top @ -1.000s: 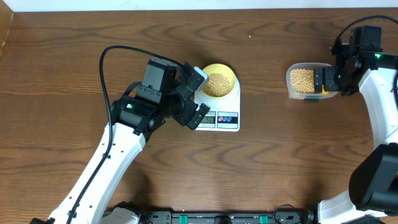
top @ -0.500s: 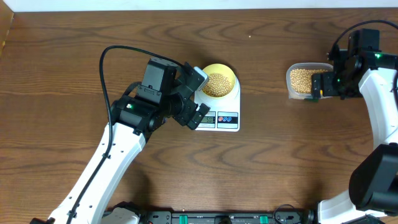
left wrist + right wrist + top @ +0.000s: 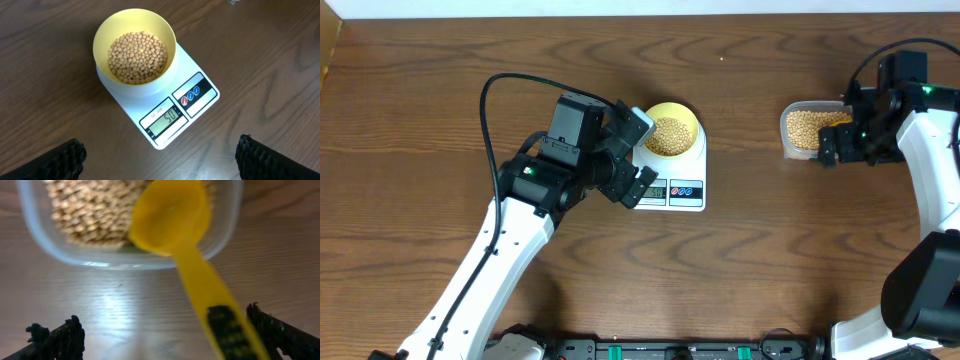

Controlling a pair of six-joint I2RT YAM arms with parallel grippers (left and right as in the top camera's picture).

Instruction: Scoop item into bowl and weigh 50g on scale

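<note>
Closest to the left gripper [image 3: 161, 160], whose two dark fingers stand spread wide at the lower corners of its wrist view with nothing between them, is bare brown table [image 3: 770, 260]. Just past that is the near end of the white scale [image 3: 200, 65]. Its grey display [image 3: 167, 117] reads 50, beside three round buttons [image 3: 190, 95]. On the far half of the scale sits the pale yellow bowl [image 3: 98, 47], upright and filled partway with tan beans [image 3: 137, 57]. From overhead, this gripper and its wrist hang over the scale's left end and hide part of the display, and a black cable [image 3: 485, 100] loops above the arm. Well apart to the right, the right gripper [image 3: 165, 337] is also wide open, holding nothing. The bright yellow scoop [image 3: 190, 265] runs its handle out between the fingers, nearer one of them, with neither finger closed on it. Beyond, the scoop's cup rests in the clear tub [image 3: 75, 255], covering part of the beans heaped there.
</note>
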